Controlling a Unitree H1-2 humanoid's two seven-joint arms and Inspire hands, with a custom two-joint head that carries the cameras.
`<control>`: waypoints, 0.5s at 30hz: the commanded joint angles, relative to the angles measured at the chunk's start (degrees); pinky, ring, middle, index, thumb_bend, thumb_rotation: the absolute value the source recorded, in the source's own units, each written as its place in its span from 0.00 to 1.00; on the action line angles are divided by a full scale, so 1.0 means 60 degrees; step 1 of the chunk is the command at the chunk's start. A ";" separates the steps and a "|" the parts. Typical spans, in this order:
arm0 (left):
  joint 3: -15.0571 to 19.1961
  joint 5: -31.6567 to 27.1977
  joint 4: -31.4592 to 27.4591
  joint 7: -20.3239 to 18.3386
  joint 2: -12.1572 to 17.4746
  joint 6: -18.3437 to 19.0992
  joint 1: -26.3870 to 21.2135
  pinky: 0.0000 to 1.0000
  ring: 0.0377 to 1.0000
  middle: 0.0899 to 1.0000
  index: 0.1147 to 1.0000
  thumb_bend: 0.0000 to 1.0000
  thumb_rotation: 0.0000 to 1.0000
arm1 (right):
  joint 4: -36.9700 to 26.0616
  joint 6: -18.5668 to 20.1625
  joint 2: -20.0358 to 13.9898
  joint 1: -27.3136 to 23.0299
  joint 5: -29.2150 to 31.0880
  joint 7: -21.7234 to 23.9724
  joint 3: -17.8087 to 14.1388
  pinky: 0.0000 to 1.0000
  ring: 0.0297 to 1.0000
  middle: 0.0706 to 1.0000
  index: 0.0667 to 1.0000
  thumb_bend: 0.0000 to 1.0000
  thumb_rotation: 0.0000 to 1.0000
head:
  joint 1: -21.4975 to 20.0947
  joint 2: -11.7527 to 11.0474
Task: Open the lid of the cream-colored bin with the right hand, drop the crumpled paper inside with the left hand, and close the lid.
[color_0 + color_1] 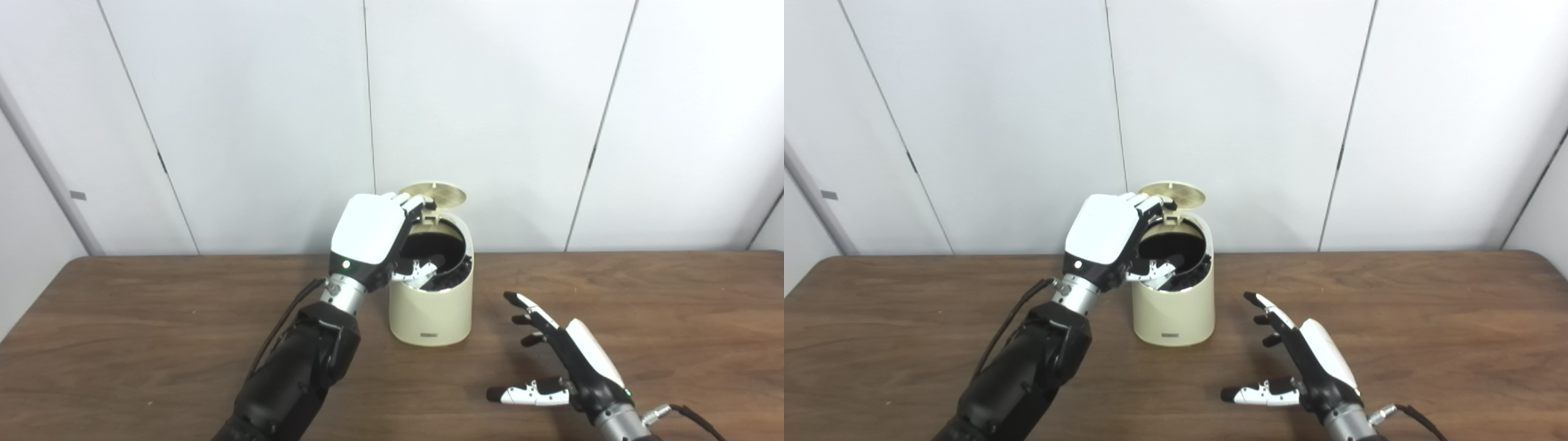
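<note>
The brown wooden bench [153, 318] carries the cream-colored bin [432, 312] near its middle, lid [433, 195] tipped up at the bin's 12 o'clock edge. The left hand [373, 242] hangs over the dark opening from the bin's 9 o'clock side, fingers curled downward; whether it holds anything cannot be told. No crumpled paper shows. At the bin's 4 o'clock, the right hand [560, 361] rests open and empty, fingers spread.

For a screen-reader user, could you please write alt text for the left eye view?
The left hand reaches over the open mouth of the cream-colored bin, whose lid stands raised behind. The right hand waits open on the wooden table.
</note>
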 commanded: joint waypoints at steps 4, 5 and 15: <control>0.0241 -0.0457 -0.0430 0.0422 0.0080 -0.0488 -0.0128 0.43 0.56 0.64 0.69 0.84 0.29 | -0.0165 -0.0301 0.0001 -0.0251 0.0140 -0.0229 -0.0121 0.66 0.83 0.92 0.92 0.77 0.23 | 0.0038 -0.0015; 0.0308 -0.0612 -0.0462 0.0545 0.0053 -0.0653 -0.0082 0.41 0.52 0.60 0.65 0.80 0.23 | -0.0159 -0.0309 0.0008 -0.0248 0.0154 -0.0237 -0.0123 0.66 0.83 0.92 0.91 0.77 0.23 | 0.0038 -0.0015; 0.1990 -0.5018 -0.2423 -0.0408 -0.0489 -0.2596 0.1711 0.36 0.42 0.42 0.45 0.52 0.00 | -0.0116 -0.0491 -0.0033 -0.0276 0.0321 -0.0257 -0.0157 0.68 0.84 0.92 0.91 0.76 0.21 | 0.0170 -0.0031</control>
